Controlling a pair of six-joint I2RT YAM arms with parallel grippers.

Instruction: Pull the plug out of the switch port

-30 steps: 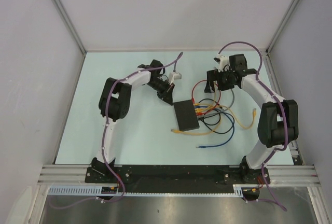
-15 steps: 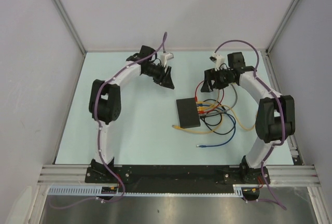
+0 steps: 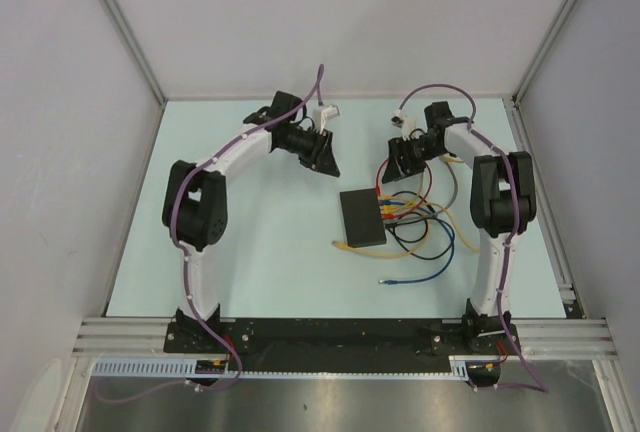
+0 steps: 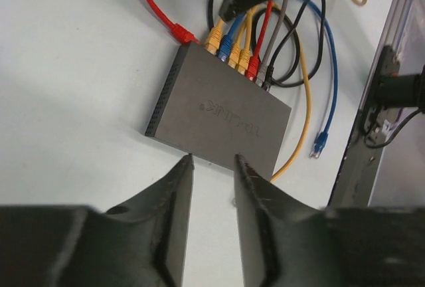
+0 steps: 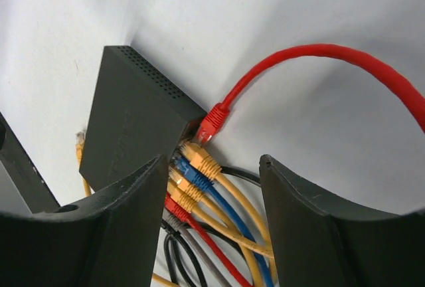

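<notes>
The switch is a flat matte-black box in the middle of the table, also in the left wrist view and the right wrist view. Several plugs sit in its right-hand ports: red, yellow, blue, yellow, red, grey. My right gripper is open above and behind the plugs, which show between its jaws. My left gripper is open and empty, up left of the switch; its fingertips frame the switch's near edge.
Loose loops of yellow, blue, black and red cable lie right of the switch. A free blue plug end and a yellow plug end lie near the front. Grey walls enclose the table on three sides.
My left arm swung back and up, away from the switch's corner. My right arm folded inward, bringing its gripper left, closer to the plugs.
</notes>
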